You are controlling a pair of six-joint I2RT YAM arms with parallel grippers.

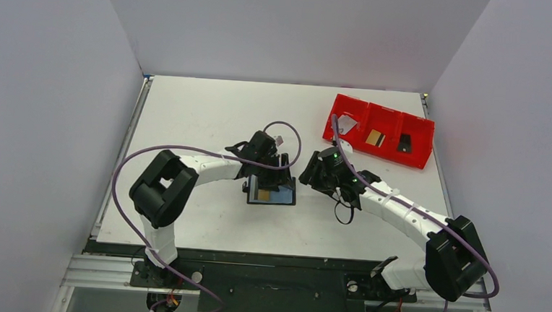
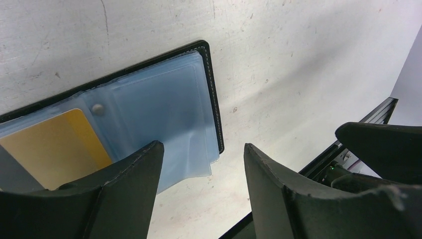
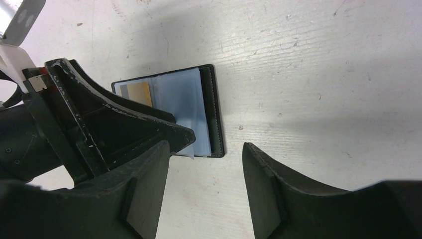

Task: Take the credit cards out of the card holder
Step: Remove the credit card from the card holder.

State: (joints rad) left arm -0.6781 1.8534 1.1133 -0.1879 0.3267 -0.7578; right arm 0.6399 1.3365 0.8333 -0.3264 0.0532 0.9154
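Your card holder (image 1: 271,194) lies open and flat on the white table (image 1: 203,115), about midway between the two arms. Its black stitched edge frames a stack of clear bluish plastic sleeves (image 2: 169,94), and you can see one gold card (image 2: 54,149) tucked in a sleeve on the holder's left half. How many more cards sit in the sleeves, you cannot tell from these views.

Your left gripper (image 2: 204,164) hangs right over the holder's far edge. Its jaws are spread wide, with only bare table and a corner of sleeve between them, so it grips nothing. One fingertip overlaps the sleeves in the left wrist view; whether it touches them is unclear.

Your right gripper (image 3: 206,159) sits just to the right of the holder, above the table. Its jaws are also apart and hold nothing.

Well away, at the far right of the table, the red tray (image 1: 421,159) has a silver-grey card (image 1: 347,123) in its left compartment, a gold card with a dark stripe (image 1: 375,138) in the middle and a black card (image 1: 404,143) in the right.
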